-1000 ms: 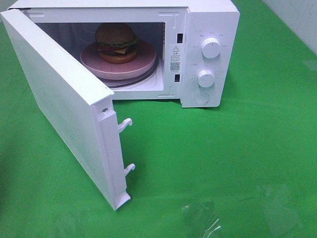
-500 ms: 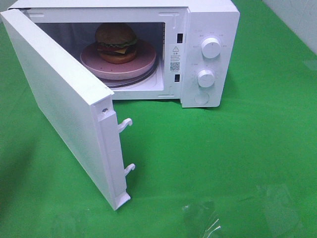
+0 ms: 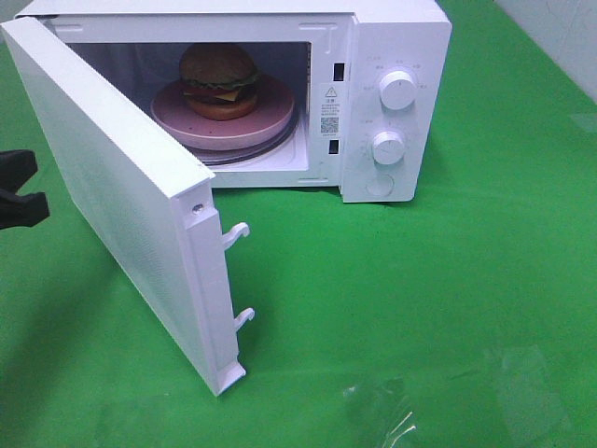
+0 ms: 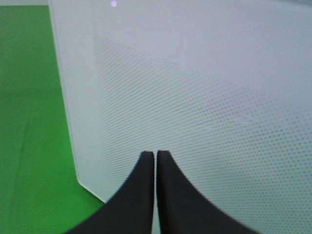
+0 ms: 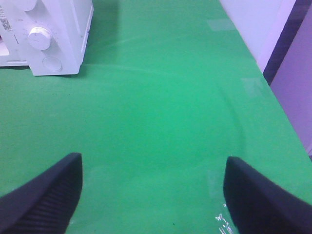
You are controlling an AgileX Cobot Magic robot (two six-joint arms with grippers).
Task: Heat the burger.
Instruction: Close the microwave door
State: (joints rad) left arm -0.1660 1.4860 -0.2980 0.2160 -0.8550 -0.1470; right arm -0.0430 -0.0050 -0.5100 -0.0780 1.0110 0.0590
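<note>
Left fingers (image 4: pixel 139 200) pressed together near the door (image 4: pixel 219 87); right fingers (image 5: pixel 46 195) spread wide, empty.

A bright green surface (image 3: pixel 448 280) fills the high view, evenly lit with a soft glare. At two o'clock a pale white wall (image 3: pixel 560 28) meets its edge. Clear glossy tape patches (image 3: pixel 378 406) lie on the green at five o'clock. The right wrist view shows a dark strip (image 5: pixel 287 39) and a lavender panel (image 5: pixel 297 97) beyond the surface's edge.
</note>
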